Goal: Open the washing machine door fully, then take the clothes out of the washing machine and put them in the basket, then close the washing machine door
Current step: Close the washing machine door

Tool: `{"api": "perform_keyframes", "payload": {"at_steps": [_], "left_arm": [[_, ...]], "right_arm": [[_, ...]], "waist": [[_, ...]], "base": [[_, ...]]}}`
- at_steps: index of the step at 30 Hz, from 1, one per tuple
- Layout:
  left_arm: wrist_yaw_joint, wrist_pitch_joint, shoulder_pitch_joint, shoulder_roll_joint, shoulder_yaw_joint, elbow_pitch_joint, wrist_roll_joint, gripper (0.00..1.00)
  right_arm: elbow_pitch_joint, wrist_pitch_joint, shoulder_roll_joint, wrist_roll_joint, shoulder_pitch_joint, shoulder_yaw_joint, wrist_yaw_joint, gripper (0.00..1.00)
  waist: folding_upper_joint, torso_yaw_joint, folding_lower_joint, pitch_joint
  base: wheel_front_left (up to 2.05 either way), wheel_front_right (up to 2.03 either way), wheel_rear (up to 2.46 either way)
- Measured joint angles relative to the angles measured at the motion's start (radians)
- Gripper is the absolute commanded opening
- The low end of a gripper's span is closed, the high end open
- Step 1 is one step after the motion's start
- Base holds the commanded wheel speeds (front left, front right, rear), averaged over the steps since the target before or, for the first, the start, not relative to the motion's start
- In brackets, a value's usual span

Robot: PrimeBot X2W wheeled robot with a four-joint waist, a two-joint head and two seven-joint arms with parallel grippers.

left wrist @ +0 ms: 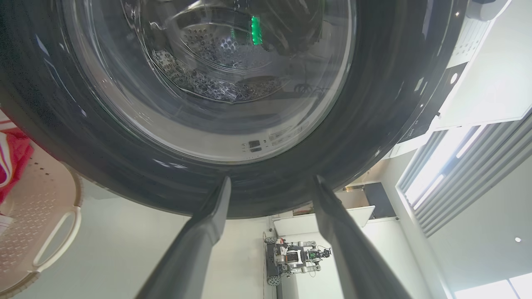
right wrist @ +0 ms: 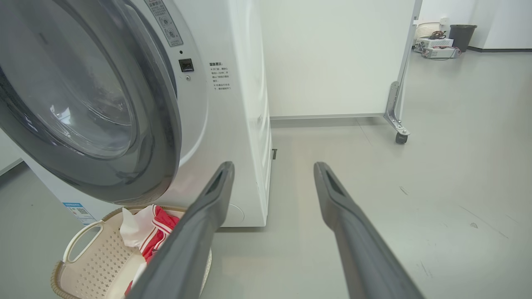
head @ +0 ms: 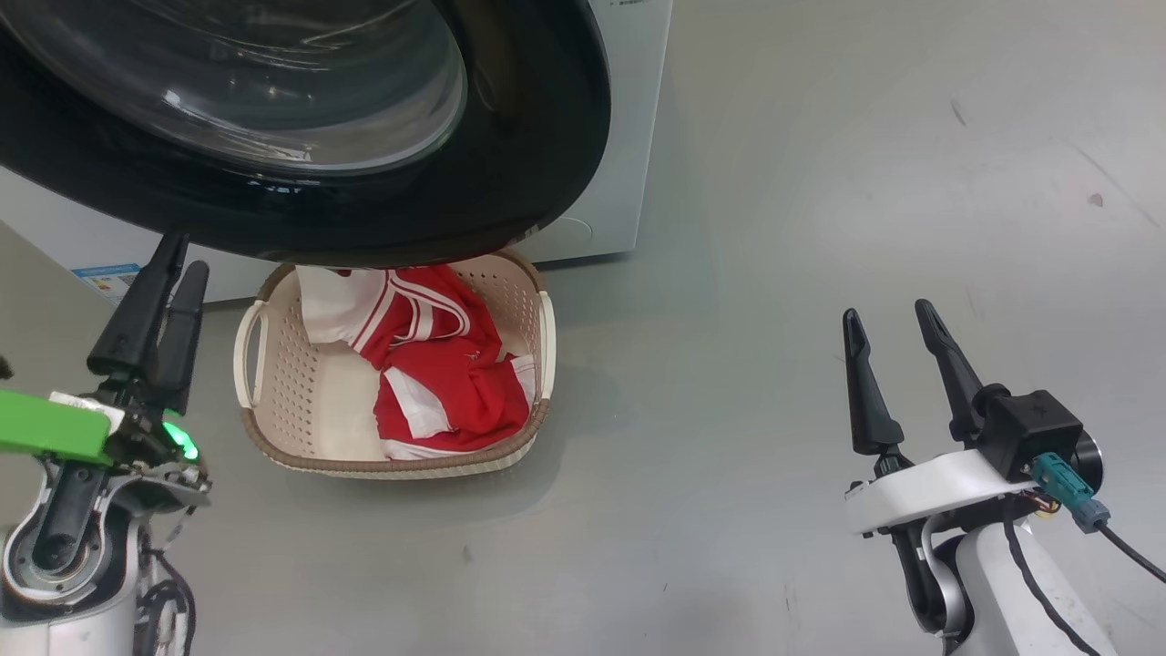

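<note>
Right gripper (head: pixel 888 312) upright, fingers spread, empty; left gripper (head: pixel 185 255) raised, fingers seemingly parted too.

Lab: spare robot (left wrist: pixel 293 259), wheeled partition (right wrist: pixel 332 58)

left tool (head: pixel 185 255): dark fingers (head: pixel 137 310), green band (head: pixel 46 426), green light (head: pixel 187 446); right tool (head: pixel 888 312): white wrist (head: pixel 920 487), teal plug (head: pixel 1066 483), black cable (head: pixel 1130 551)

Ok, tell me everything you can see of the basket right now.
The basket is a small cream plastic tub, rounded rectangle, with perforated walls, a brown woven-look rim and a white loop handle on each side. It stands upright on the grey floor before the washing machine, its far edge hidden under the washing machine door. The clothes, red and white, lie bundled inside, toward its right.
</note>
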Motion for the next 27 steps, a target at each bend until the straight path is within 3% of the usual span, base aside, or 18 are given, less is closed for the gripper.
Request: {"api": "perform_keyframes", "payload": {"at_steps": [8, 17, 19, 22, 27], "left_arm": [[0.000, -0.160, 0.104, 0.103, -0.016, -0.115, 0.376, 1.00], [-0.001, -0.355, 0.218, 0.220, -0.127, -0.200, 0.834, 1.00], [-0.001, -0.411, 0.261, 0.234, -0.142, -0.191, 0.956, 1.00], [0.005, -0.449, 0.306, 0.235, -0.161, -0.174, 1.040, 1.00], [0.066, -0.487, 0.370, 0.232, -0.214, -0.153, 1.158, 1.00]], "right_arm": [[0.013, 0.000, -0.006, -0.007, 0.035, 0.000, 0.000, 1.00], [0.018, 0.000, -0.016, -0.007, 0.067, 0.002, 0.000, 1.00], [0.019, 0.000, -0.017, -0.007, 0.076, 0.003, 0.000, 1.00], [0.018, 0.000, -0.018, -0.008, 0.085, 0.004, 0.000, 1.00], [0.018, 0.000, -0.023, -0.008, 0.109, 0.003, -0.001, 1.00]], "waist": [[0.0000, 0.018, 0.0000, -0.068], [0.0000, 0.031, 0.0000, -0.130], [0.0000, 0.031, 0.0000, -0.145], [0.0000, 0.030, 0.0000, -0.159], [0.0000, 0.027, 0.0000, -0.180]], "base": [[0.00, 0.00, 0.00], [0.00, 0.00, 0.00], [0.00, 0.00, 0.00], [0.00, 0.00, 0.00], [0.00, 0.00, 0.00]]}}
